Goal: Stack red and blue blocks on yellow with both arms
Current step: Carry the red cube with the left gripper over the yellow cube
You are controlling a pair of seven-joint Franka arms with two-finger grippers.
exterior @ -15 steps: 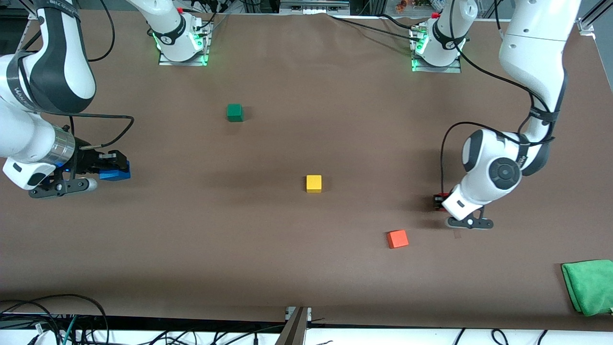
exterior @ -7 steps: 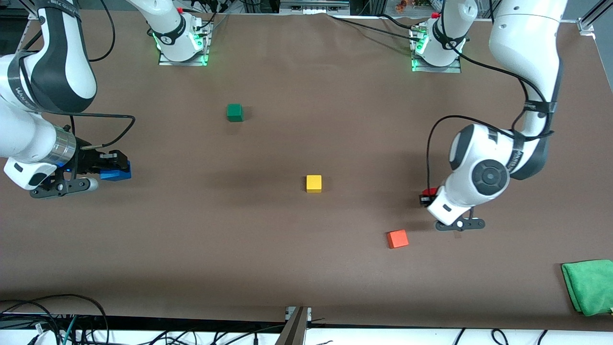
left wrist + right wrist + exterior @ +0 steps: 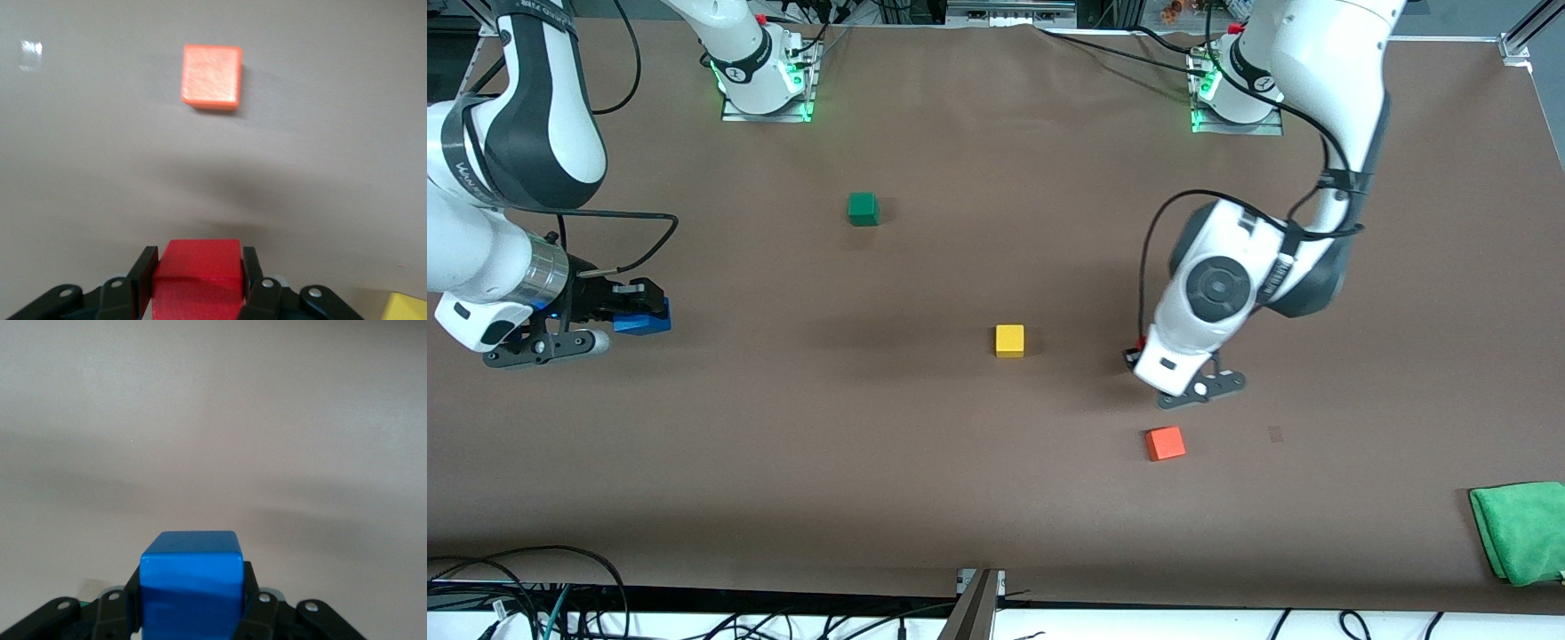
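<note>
In the front view we see just a sliver of the red block [image 3: 1139, 343]; the left wrist view crops the yellow block [image 3: 408, 307].

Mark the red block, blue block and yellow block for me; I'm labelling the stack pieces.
red block [image 3: 197, 270]: left wrist view, on its top face between the jaws.
blue block [image 3: 191, 580]: right wrist view, on its front face.
yellow block [image 3: 1009, 340]: front view, on its top face.

Cloth [image 3: 1520, 531] at left arm's table [image 3: 996, 498] end
</note>
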